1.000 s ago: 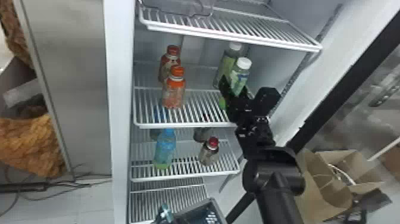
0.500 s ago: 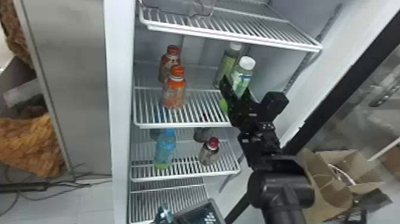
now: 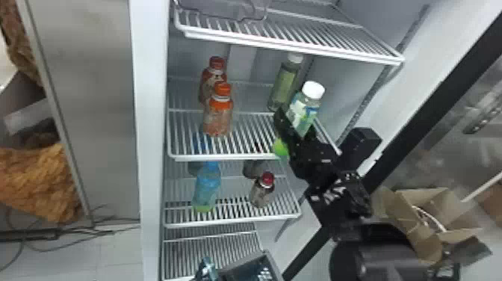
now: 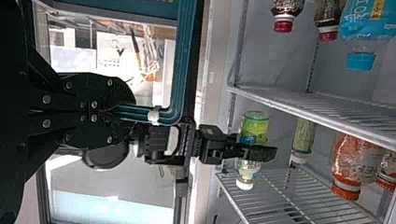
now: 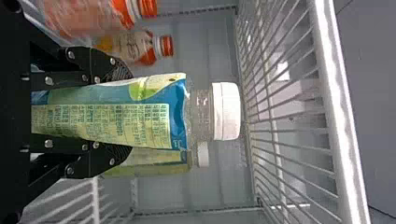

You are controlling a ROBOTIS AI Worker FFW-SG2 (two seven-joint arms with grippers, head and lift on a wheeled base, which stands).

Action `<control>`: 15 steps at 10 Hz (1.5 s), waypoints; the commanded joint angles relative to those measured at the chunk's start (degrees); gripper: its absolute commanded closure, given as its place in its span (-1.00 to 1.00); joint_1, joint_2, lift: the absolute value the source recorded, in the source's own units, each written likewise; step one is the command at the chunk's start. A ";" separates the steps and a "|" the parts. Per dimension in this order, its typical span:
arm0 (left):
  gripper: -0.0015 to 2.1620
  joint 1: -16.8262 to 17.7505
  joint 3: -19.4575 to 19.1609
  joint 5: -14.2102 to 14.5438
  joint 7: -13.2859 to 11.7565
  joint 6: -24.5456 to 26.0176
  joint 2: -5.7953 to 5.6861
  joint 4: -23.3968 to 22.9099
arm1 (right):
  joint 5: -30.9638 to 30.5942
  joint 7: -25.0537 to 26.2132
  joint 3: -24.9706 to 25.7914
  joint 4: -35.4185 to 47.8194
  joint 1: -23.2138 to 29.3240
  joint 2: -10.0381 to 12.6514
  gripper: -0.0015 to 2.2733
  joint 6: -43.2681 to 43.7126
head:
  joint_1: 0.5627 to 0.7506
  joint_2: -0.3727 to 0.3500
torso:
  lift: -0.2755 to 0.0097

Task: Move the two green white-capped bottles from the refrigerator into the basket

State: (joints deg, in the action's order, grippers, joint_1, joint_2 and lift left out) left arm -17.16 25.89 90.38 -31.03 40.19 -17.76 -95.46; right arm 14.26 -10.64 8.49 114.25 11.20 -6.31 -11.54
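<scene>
My right gripper [image 3: 296, 121] is at the shelf's right side, shut around the body of the front green white-capped bottle [image 3: 307, 108], which leans slightly. In the right wrist view the gripper [image 5: 127, 112] has that bottle [image 5: 154, 112] between both fingers, cap pointing away from the palm. The second green bottle [image 3: 285, 84] stands behind it, to the left. The basket [image 3: 269, 261] is at the head view's bottom edge. In the left wrist view my left gripper [image 4: 122, 109] is shut on the basket's teal handle [image 4: 184, 60].
Two orange-capped bottles [image 3: 217, 117] share that shelf [image 3: 254, 157], on its left. Another shelf [image 3: 284, 41] is above. Below stand a blue bottle [image 3: 207, 188] and a red-capped one [image 3: 262, 190]. A cardboard box [image 3: 422, 224] lies at right.
The right gripper and the front green bottle have come nearer and slightly down in the head view, away from the second green bottle. Other bottles have not moved.
</scene>
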 commanded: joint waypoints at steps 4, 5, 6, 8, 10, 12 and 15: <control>0.13 -0.13 -0.07 0.00 0.00 0.02 0.01 0.04 | 4.14 -1.14 -0.04 13.92 10.17 -0.02 -0.21 -11.65 | 0.41 -0.94 | 0.90; 0.13 -0.13 -0.18 -0.12 0.00 0.02 0.09 0.04 | 5.51 -1.76 -0.04 16.88 12.70 0.07 -0.21 -13.76 | 0.41 -0.94 | 0.90; 0.12 -0.13 -0.18 -0.12 0.00 0.02 0.09 -0.10 | 6.42 -2.11 -0.04 19.69 14.95 0.07 -0.21 -15.45 | 0.41 -0.94 | 0.90; 0.12 -0.27 -0.29 -0.23 0.00 0.02 0.09 -0.10 | 8.13 -2.37 0.31 24.75 19.17 0.07 -0.21 -21.78 | 0.41 -0.94 | 0.90; 0.13 -0.55 -0.41 -0.23 0.00 -0.12 0.09 0.04 | 8.59 -2.37 1.45 30.24 23.67 0.07 -0.21 -29.09 | 0.41 -0.94 | 0.90; 0.13 -0.69 -0.52 -0.23 0.00 -0.12 0.09 0.04 | 9.05 -2.46 2.93 35.44 28.31 0.25 -0.21 -36.26 | 0.41 -0.94 | 0.90; 0.13 -0.97 -0.75 -0.35 -0.09 -0.12 0.09 0.04 | 8.82 -3.95 5.79 39.10 33.10 1.30 -0.21 -42.03 | 0.41 -0.94 | 0.90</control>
State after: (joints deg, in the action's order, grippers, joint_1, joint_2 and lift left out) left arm -18.09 25.16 90.09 -31.11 40.07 -17.66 -95.45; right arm 23.17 -14.49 13.59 152.82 43.37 -5.32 -52.33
